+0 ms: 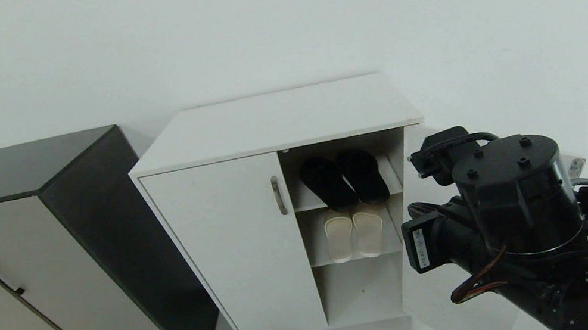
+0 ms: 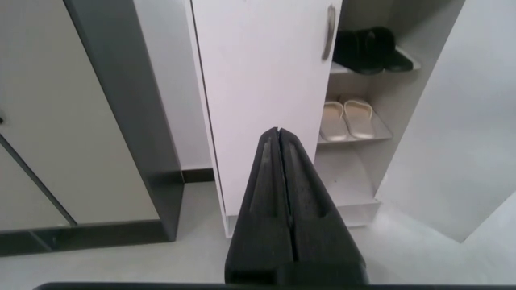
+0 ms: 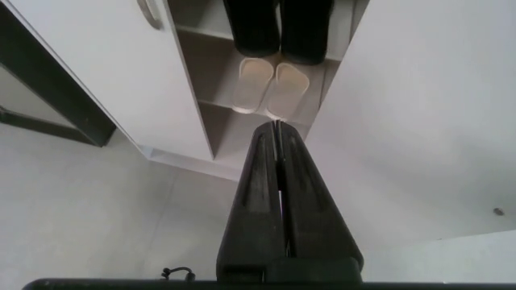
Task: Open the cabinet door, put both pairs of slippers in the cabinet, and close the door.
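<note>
The white cabinet (image 1: 268, 121) stands against the wall with its right side open. A black pair of slippers (image 1: 344, 179) lies on the top shelf, and a white pair of slippers (image 1: 354, 234) on the shelf below; the bottom compartment is bare. The cabinet's left door (image 1: 229, 243) is closed, with a metal handle (image 1: 278, 195). The right door (image 3: 419, 105) is swung out, beside the opening. My left gripper (image 2: 278, 133) is shut and empty, back from the closed left door (image 2: 258, 89). My right gripper (image 3: 278, 125) is shut and empty, in front of the open compartment, apart from the white slippers (image 3: 270, 84).
A dark cabinet (image 1: 102, 241) with pale doors stands close to the left of the white one. My right arm (image 1: 513, 205) is raised to the right of the opening. Pale bare floor (image 3: 97, 217) lies in front of both cabinets.
</note>
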